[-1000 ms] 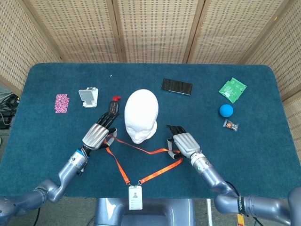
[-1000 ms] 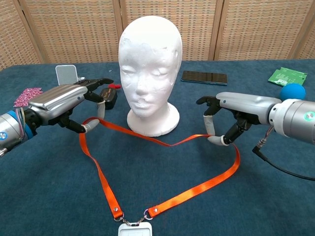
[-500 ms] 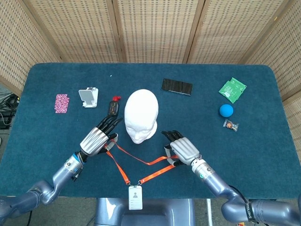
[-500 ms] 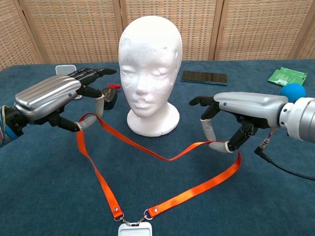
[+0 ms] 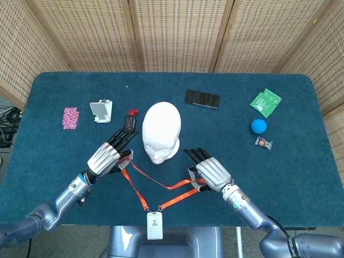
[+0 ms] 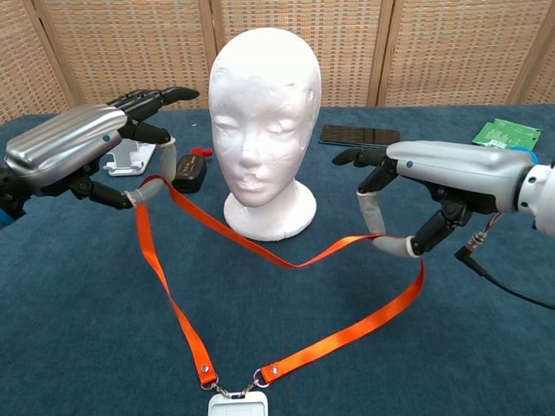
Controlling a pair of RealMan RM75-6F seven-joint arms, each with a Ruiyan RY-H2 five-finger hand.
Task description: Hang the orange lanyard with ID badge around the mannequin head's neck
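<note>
The white mannequin head (image 5: 161, 130) (image 6: 265, 121) stands upright mid-table, facing me. The orange lanyard (image 5: 161, 184) (image 6: 286, 260) is stretched in a loop in front of it, its white ID badge (image 5: 155, 225) (image 6: 237, 406) hanging at the near table edge. My left hand (image 5: 107, 154) (image 6: 82, 154) pinches the strap's left side, lifted above the cloth left of the head. My right hand (image 5: 211, 172) (image 6: 442, 178) pinches the strap's right side, raised right of the head's base. The strap's far run sags just in front of the base.
Blue cloth table (image 5: 301, 161). A black and red object (image 5: 129, 121) and a white stand (image 5: 101, 111) sit left of the head; a black phone (image 5: 202, 99) lies behind it. A pink card (image 5: 70, 117) far left; green packet (image 5: 265, 102), blue ball (image 5: 258, 126), small wrapper (image 5: 264, 143) right.
Both hands have risen and drawn back toward me with the strap, lifting the loop where they hold it; the badge has stayed at the table edge.
</note>
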